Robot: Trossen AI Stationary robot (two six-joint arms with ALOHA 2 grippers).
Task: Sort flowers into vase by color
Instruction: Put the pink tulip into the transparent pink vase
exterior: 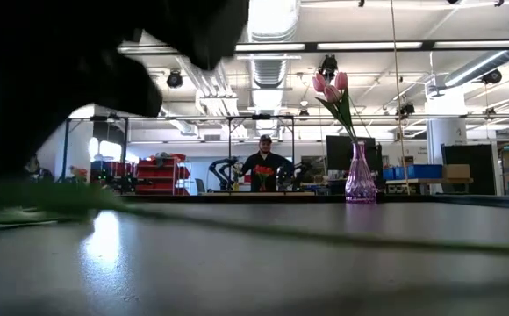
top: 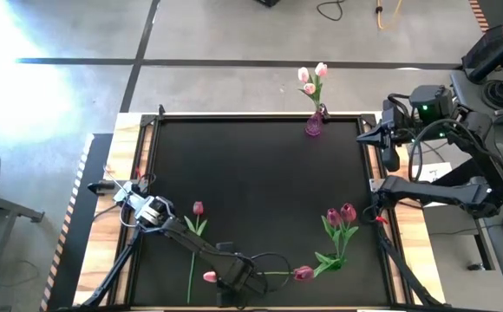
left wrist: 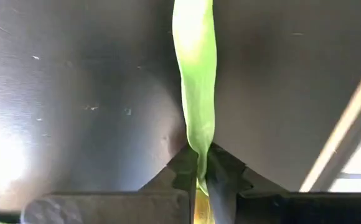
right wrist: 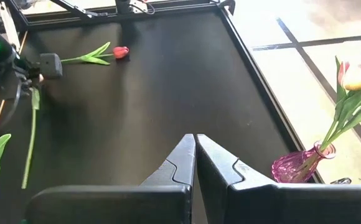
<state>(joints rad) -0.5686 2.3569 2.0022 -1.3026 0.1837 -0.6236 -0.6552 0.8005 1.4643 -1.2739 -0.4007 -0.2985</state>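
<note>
On the black worktop, the left gripper at lower centre is closed on a flower by its leaf; it may slip. Right gripper, closed and empty, waits right of the vase.

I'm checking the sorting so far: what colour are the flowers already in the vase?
Pale pink flowers in the purple vase, clearest in the high view.

Mat centre lies open; vase guards far edge
</note>
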